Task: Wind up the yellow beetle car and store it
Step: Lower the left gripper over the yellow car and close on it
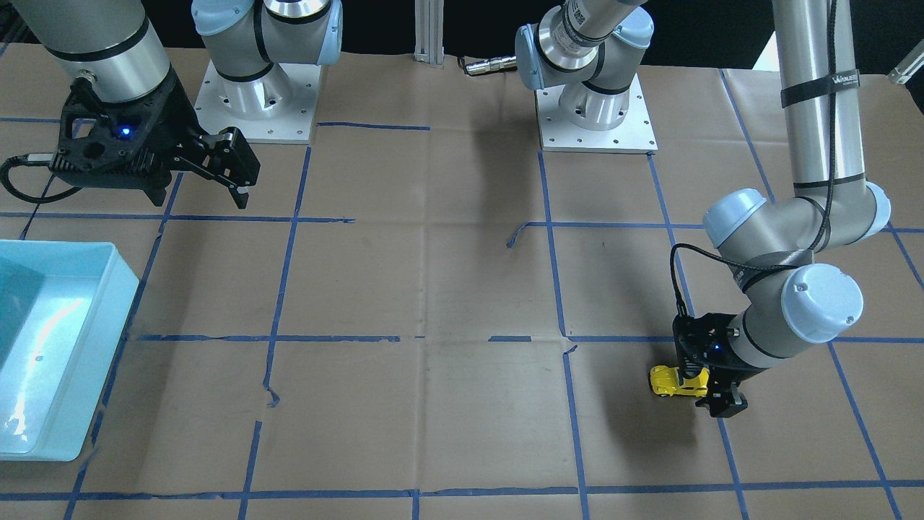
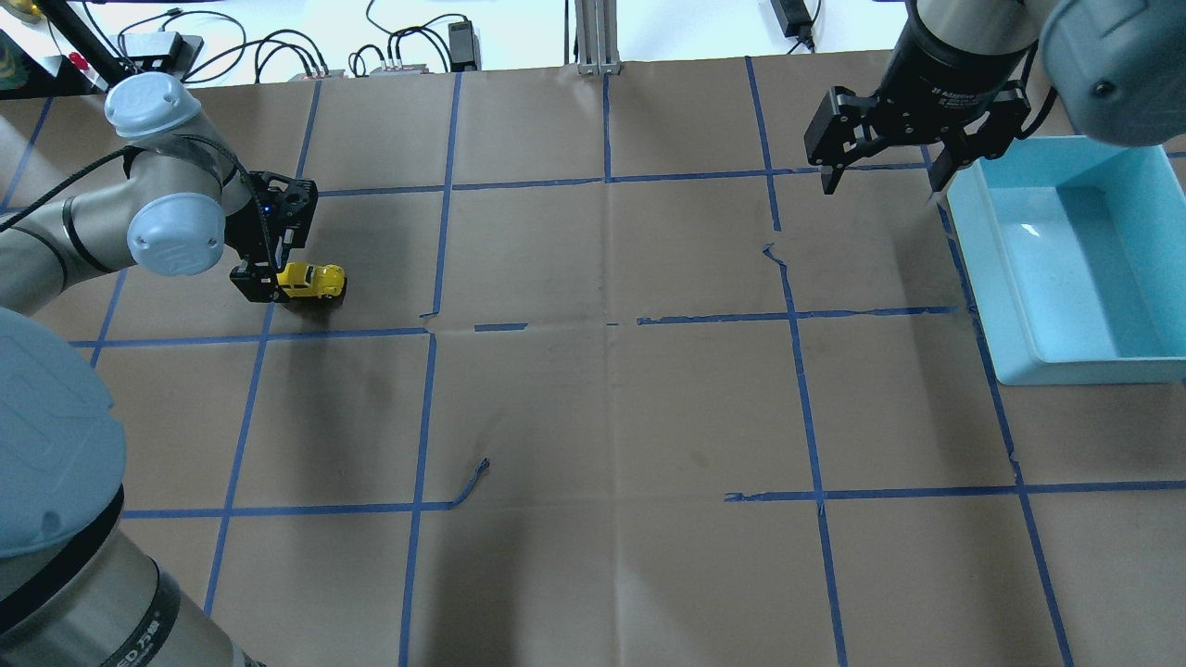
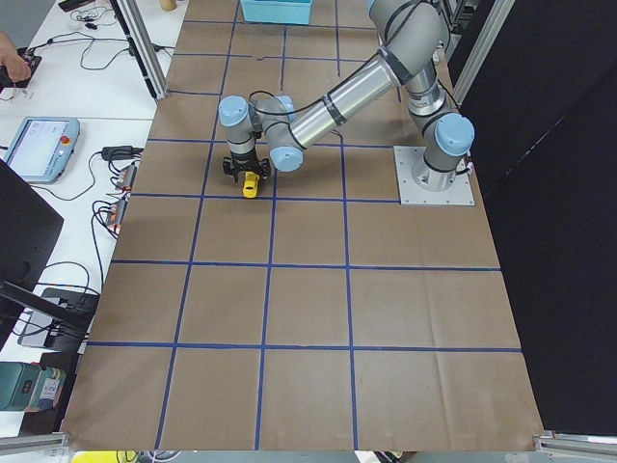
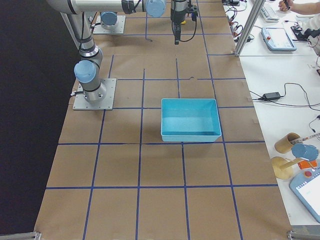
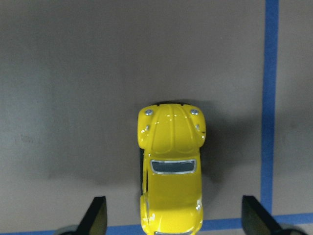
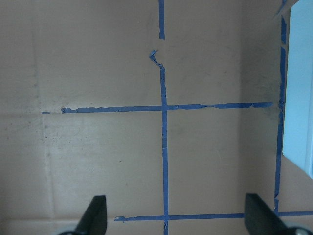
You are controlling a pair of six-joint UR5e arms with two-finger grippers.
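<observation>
The yellow beetle car (image 2: 313, 280) stands on the brown paper at the table's left side; it also shows in the front view (image 1: 675, 381) and the left side view (image 3: 250, 184). My left gripper (image 2: 271, 283) is low over it and open. In the left wrist view the two fingertips (image 5: 96, 215) stand wide apart on either side of the car's rear (image 5: 171, 166), clear of its sides. My right gripper (image 2: 880, 185) is open and empty, held above the table beside the blue bin's near corner.
A light-blue open bin (image 2: 984, 278) stands at the table's right side, also in the front view (image 1: 124, 289) and the right side view (image 4: 190, 135). Blue tape lines grid the paper. Both arm bases (image 1: 595, 108) are at the table's back.
</observation>
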